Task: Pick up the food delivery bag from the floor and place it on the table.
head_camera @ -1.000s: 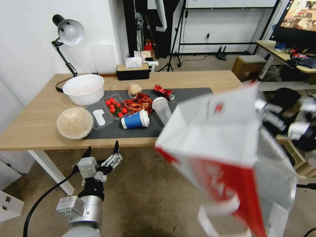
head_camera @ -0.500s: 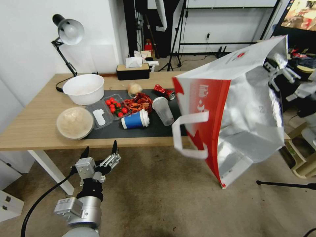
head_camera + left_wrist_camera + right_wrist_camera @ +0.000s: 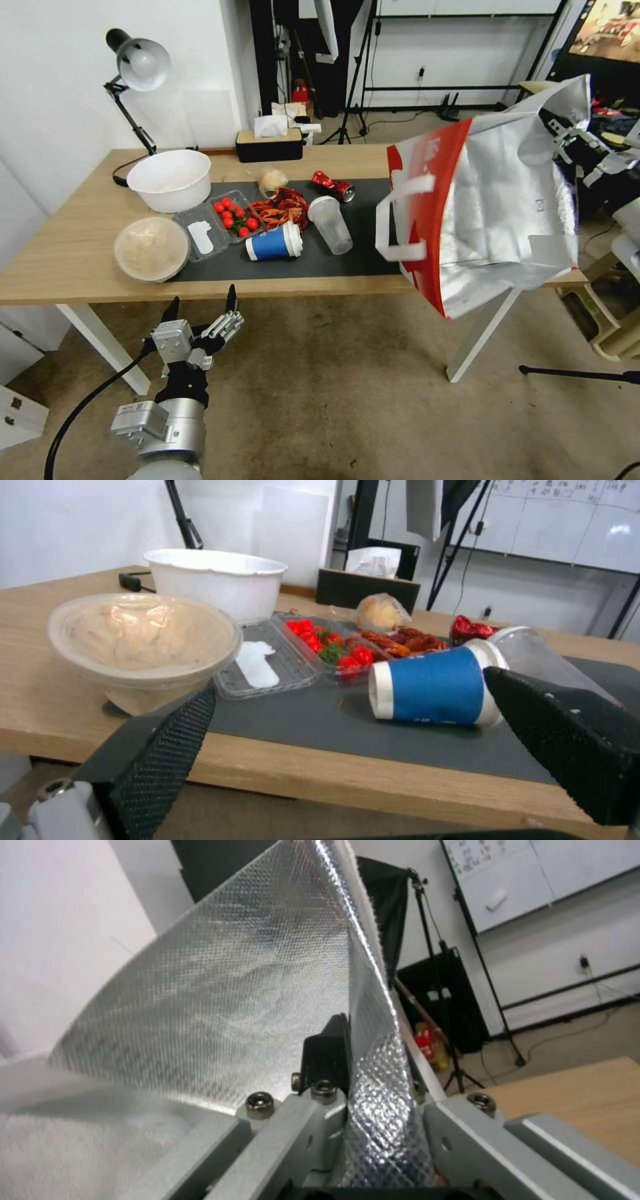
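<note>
The food delivery bag [image 3: 493, 207] hangs tilted in the air over the right end of the table [image 3: 80, 267], mouth toward me, with its silver foil lining, red side panel and a white strap handle [image 3: 400, 220] showing. My right gripper [image 3: 567, 137] holds it by the upper rim. In the right wrist view the right gripper [image 3: 347, 1040] is shut on the foil wall of the bag [image 3: 220, 1005]. My left gripper [image 3: 200, 310] stands open and holds nothing, at about table height in front of the table's edge. In the left wrist view its fingers [image 3: 167, 750] frame the table's front.
The table carries a white bowl [image 3: 170, 179], a lidded bowl [image 3: 151, 249], a tomato tray [image 3: 233, 217], a blue cup [image 3: 273, 241] and a clear cup [image 3: 330, 223] on their sides, and a crushed red can [image 3: 333, 187]. A tissue box [image 3: 269, 143] and lamp [image 3: 137, 67] stand behind.
The bag has swung away from the camera, from in front of the table to above the table's right end, and turned its open mouth toward me. The left arm has stayed still.
</note>
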